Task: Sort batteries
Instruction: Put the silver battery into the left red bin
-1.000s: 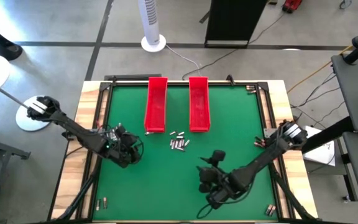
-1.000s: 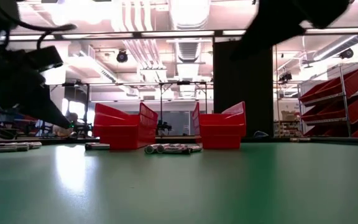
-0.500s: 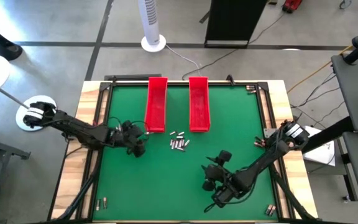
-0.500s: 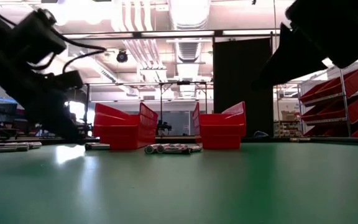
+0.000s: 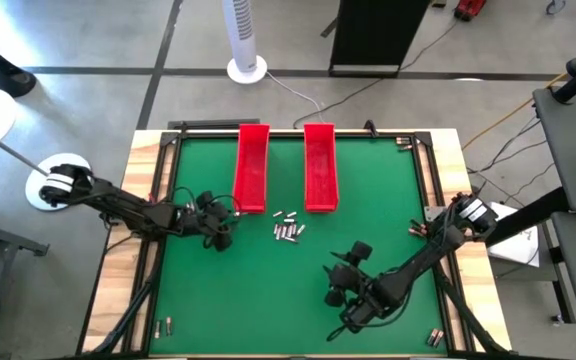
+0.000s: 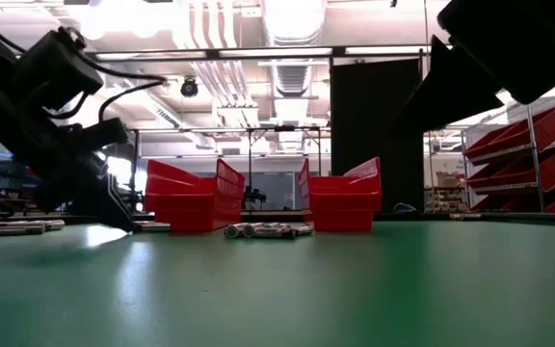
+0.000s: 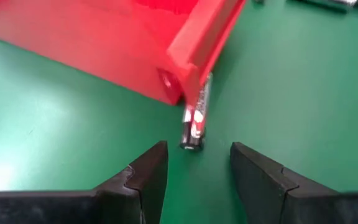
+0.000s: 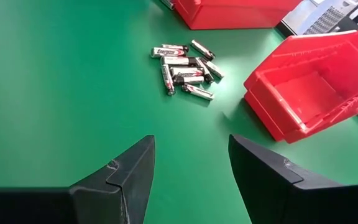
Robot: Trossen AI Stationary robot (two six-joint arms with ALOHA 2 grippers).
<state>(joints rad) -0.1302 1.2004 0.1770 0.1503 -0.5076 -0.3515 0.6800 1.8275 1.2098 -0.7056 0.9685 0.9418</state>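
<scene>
Two arms work over the green table (image 5: 208, 300). On the left side, the left gripper (image 7: 194, 163) is low over the mat, near the front corner of the left red tray (image 5: 251, 168); its fingers (image 7: 145, 171) are spread apart and hold nothing. One single battery (image 7: 195, 119) lies against that tray's corner, just ahead of the gap between the fingers, not touched by them. In the middle of the table, in front of the two trays and between them, lies the small heap of batteries (image 5: 287, 228), well apart from both grippers. Some have dark labels with red marks and white writing, which is too small to read with certainty. The right red tray (image 5: 319, 166) stands beside the left one. On the right, the right gripper (image 8: 188, 167) hangs above the mat nearer the front edge, wide open and empty, pointing toward the heap.
</scene>
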